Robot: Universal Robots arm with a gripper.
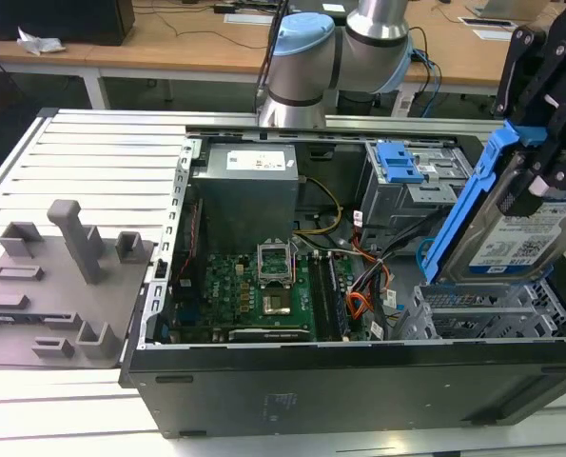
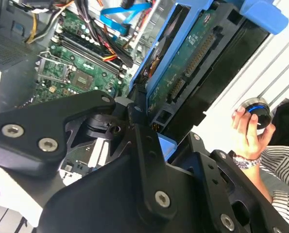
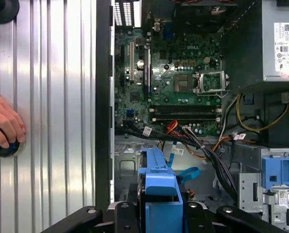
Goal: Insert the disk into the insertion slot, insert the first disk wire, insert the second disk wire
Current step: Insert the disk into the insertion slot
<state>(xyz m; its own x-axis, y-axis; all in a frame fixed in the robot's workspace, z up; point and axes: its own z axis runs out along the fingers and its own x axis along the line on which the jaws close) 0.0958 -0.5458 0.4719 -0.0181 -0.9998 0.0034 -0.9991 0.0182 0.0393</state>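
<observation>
Exterior view, left to right: grey fixture plate (image 1: pixel 54 286) with upright blocks sits lower left on the ribbed surface (image 1: pixel 102 143). Open PC case (image 1: pixel 359 390) takes up centre and right. Inside it, power supply (image 1: pixel 244 186) is upper centre, motherboard (image 1: pixel 254 290) below it, orange cable (image 1: pixel 359 305) just right of the board. Arm (image 1: pixel 340 48) rises behind the case at top centre. Cage with blue latch (image 1: pixel 401 167) is right of centre, upper part of the case. Light-blue wire (image 1: pixel 423 255) loops between that cage and the disk (image 1: pixel 516 238); can't make out its plug here. Slot (image 1: pixel 482 309), the perforated grey cage, is lower right inside the case, disk not in it yet. Disk hangs tilted just above the slot, label toward the camera, blue carrier edge on its left, top leaning toward frame right. Its lower end is at the slot's top rim; can't tell if they touch. End effector (image 1: pixel 539 176), far upper right, is clamped on the disk's upper end. Second wrist view: the disk's green circuit-board side faces the camera, and a person's hand (image 2: pixel 244 131) beyond the case grips a round knob (image 2: pixel 257 110). First wrist view: hand rests on the knob on the surface, apart from the case, and the light-blue wire lies just beside the carrier's far end.
</observation>
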